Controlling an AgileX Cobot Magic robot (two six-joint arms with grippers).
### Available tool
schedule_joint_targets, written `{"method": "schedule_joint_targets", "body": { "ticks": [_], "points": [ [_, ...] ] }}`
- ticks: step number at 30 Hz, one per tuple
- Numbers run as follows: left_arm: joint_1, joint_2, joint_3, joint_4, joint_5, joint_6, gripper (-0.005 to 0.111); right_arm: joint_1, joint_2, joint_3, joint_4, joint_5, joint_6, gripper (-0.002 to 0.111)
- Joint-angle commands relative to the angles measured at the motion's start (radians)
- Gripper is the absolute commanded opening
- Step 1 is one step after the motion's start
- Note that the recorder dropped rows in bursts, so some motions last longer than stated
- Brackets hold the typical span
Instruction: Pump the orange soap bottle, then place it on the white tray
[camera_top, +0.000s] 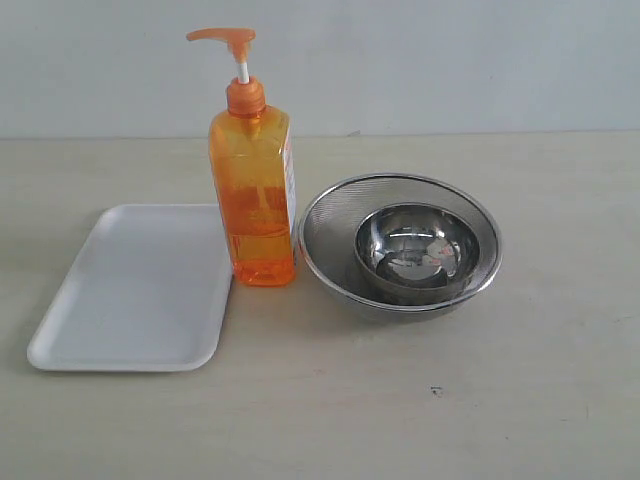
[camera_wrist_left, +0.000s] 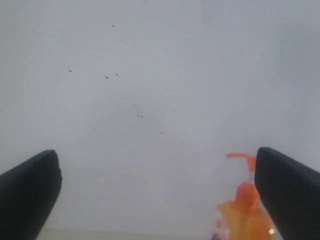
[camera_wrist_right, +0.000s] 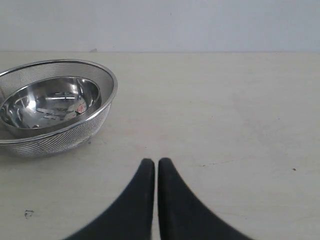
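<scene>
The orange soap bottle (camera_top: 253, 195) stands upright on the table, its pump head raised and its base just off the right edge of the white tray (camera_top: 130, 300). Neither arm shows in the exterior view. In the left wrist view my left gripper (camera_wrist_left: 157, 170) is open wide, facing the pale wall, with nothing between its fingers. The orange soap bottle (camera_wrist_left: 245, 212) appears blurred and far off beside one finger. My right gripper (camera_wrist_right: 156, 162) is shut with nothing in it, low over bare table, apart from the bottle, which that view does not show.
A round steel mesh strainer (camera_top: 325, 235) holding a shiny steel bowl (camera_top: 415, 250) sits just right of the bottle; the strainer (camera_wrist_right: 95, 122) also lies ahead of the right gripper. A pale wall closes the table's far edge.
</scene>
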Motion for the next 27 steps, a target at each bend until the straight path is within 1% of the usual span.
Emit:
{"method": "schedule_joint_targets", "body": {
  "ticks": [1,3,4,5,6,11,19,24,25,27],
  "points": [
    [0.001,-0.002,0.004,-0.009,-0.209,-0.287,0.098,-0.002,-0.005,0.000,0.000,-0.009,-0.003,0.000],
    [0.001,-0.002,0.004,0.005,-0.353,-0.333,0.098,-0.002,-0.005,0.000,0.000,-0.009,-0.003,0.000],
    [0.001,-0.002,0.004,0.036,-0.408,-0.351,0.098,-0.002,-0.005,0.000,0.000,-0.009,-0.003,0.000],
    [0.001,-0.002,0.004,0.060,-0.417,-0.365,0.098,-0.002,-0.005,0.000,0.000,-0.009,-0.003,0.000],
    [0.001,-0.002,0.000,0.123,-0.406,-0.401,0.098,-0.002,-0.005,0.000,0.000,-0.009,-0.003,0.000],
    [0.001,0.006,-0.043,0.357,-0.316,-0.522,0.098,-0.002,-0.005,0.000,-0.007,-0.008,-0.003,0.000],
    [0.001,0.010,-0.043,0.385,-0.326,-0.533,0.098,-0.002,-0.005,0.000,-0.007,-0.008,-0.003,0.000],
    [0.001,0.010,-0.043,0.385,-0.332,-0.576,0.098,-0.002,-0.005,0.000,-0.007,-0.008,-0.003,0.000],
    [0.001,0.010,-0.043,0.385,-0.329,-0.593,0.096,-0.002,-0.005,0.000,-0.007,-0.008,-0.003,0.000],
    [0.001,0.010,-0.043,0.385,-0.327,-0.610,0.086,-0.002,-0.005,0.000,-0.007,-0.008,-0.003,0.000]
  ]
}}
